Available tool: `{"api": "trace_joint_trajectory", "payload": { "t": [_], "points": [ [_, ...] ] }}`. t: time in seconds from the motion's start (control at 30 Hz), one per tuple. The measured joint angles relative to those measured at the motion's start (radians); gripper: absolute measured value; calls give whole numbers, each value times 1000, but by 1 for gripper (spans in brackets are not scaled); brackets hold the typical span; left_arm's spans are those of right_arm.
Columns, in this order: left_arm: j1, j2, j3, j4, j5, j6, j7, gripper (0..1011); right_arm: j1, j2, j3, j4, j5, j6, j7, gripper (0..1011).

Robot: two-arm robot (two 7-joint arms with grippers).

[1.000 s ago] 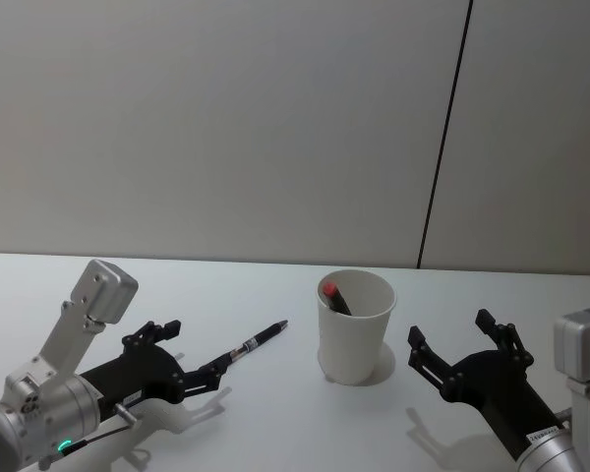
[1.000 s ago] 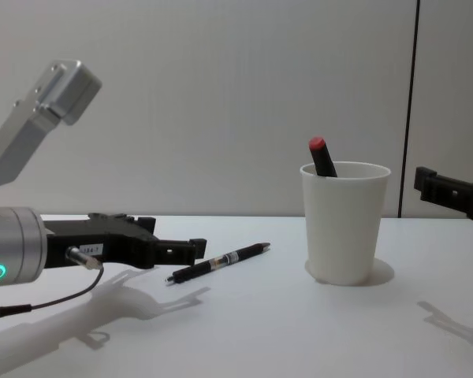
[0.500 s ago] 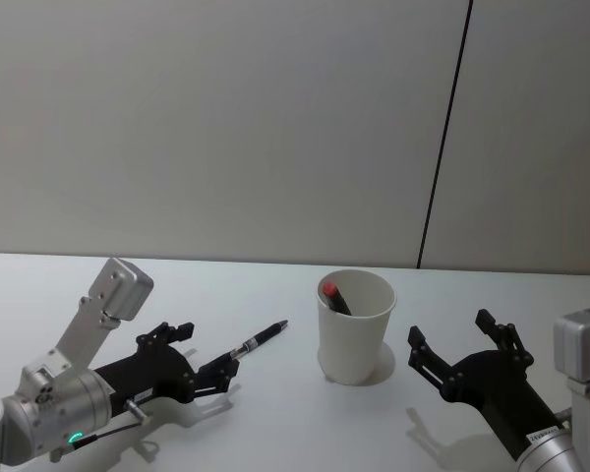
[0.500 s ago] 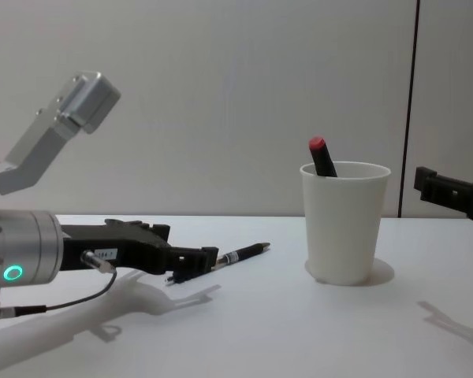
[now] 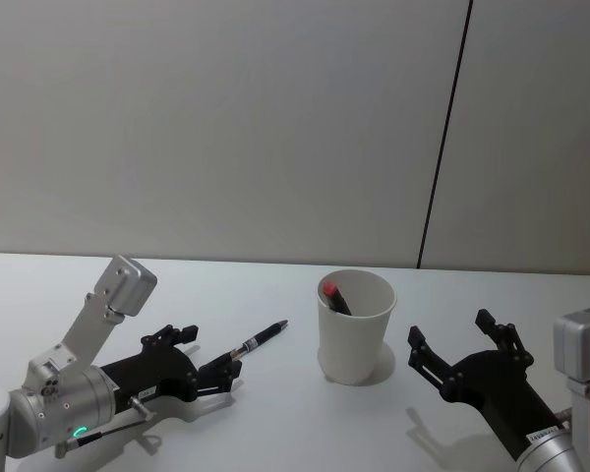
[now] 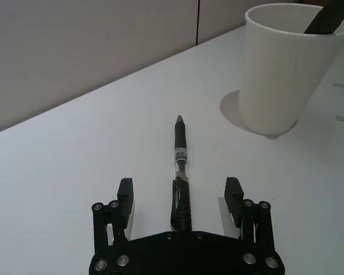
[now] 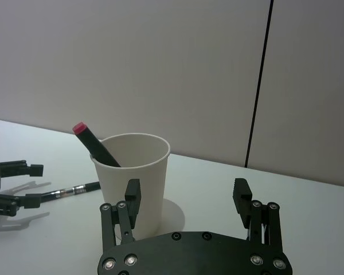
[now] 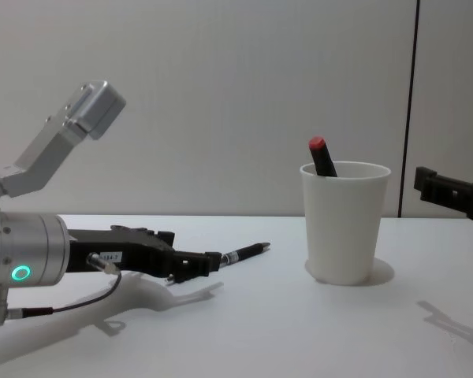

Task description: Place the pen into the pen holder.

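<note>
The pen holder (image 5: 355, 325), a plain white paper cup, stands upright on the white table (image 5: 275, 423). A red-capped pen (image 5: 334, 297) leans inside it, with the cap poking just above the rim on the side toward the robot's left.

The pen (image 5: 261, 339) lies flat on the table to the left of the pen holder, clearly apart from it. It is a dark pen with a clear band along the barrel. Its tip is the end closer to the pen holder, though it points past the holder's far-left side rather than at it.

The left gripper (image 5: 210, 351) sits low over the table, farther left of the pen holder than the pen's tip. Its fingers are spread wide, one on each side of the pen's back end. In the left wrist view the pen (image 6: 180, 172) runs down the middle of that gap, and both fingers appear to stand clear of the barrel, though the pen's rear end disappears under the gripper body.

The right gripper (image 5: 450, 329) hangs just to the right of the pen holder, close but not touching. Its fingers are also spread apart and hold nothing. In the right wrist view the pen holder (image 7: 132, 177) rises behind one of those fingers.
</note>
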Motion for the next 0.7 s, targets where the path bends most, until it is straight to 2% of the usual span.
{"api": "trace_joint_trajectory", "payload": {
  "t": [0.33, 0.7],
  "points": [
    [-27, -14, 2, 51, -27, 12, -24, 1003, 0, 0, 0, 0, 0, 0, 0, 1001],
    [-64, -18, 32, 96, -24, 21, -46, 1003, 0, 0, 0, 0, 0, 0, 0, 1001]
  ]
}}
